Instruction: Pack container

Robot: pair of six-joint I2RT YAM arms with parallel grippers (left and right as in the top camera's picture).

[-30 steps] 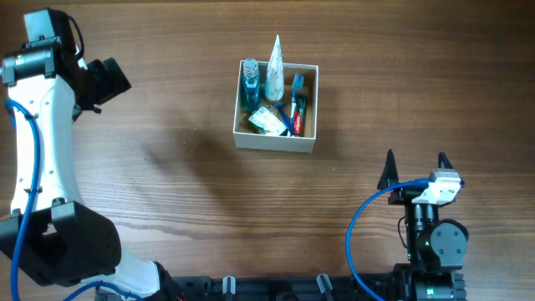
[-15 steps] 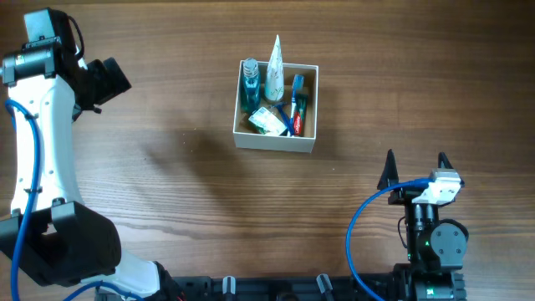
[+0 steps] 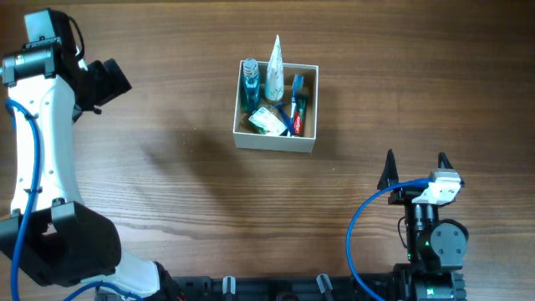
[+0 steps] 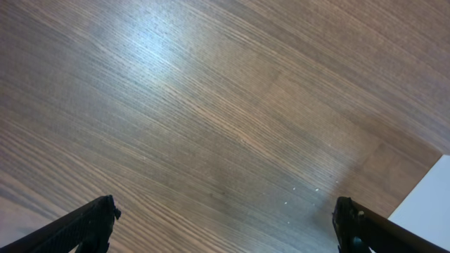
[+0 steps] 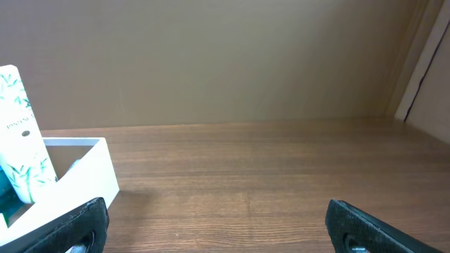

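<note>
The container (image 3: 276, 142), a square white-walled box, sits at the table's upper middle. It holds a white tube (image 3: 274, 63) standing upright, a blue bottle (image 3: 251, 84), a blue and a red item and a small green-white packet. My left gripper (image 3: 117, 79) is raised at the far left, well away from the box; in its wrist view (image 4: 225, 218) it is open and empty over bare wood. My right gripper (image 3: 415, 163) is at the lower right, open and empty (image 5: 218, 225); its view shows the box's corner (image 5: 84, 179) and the tube (image 5: 21, 133) at the left.
The dark wooden table (image 3: 167, 167) surrounds the box. A blue cable (image 3: 359, 226) loops beside the right arm's base at the front edge. The box's white side shows at the lower right of the left wrist view (image 4: 429, 197).
</note>
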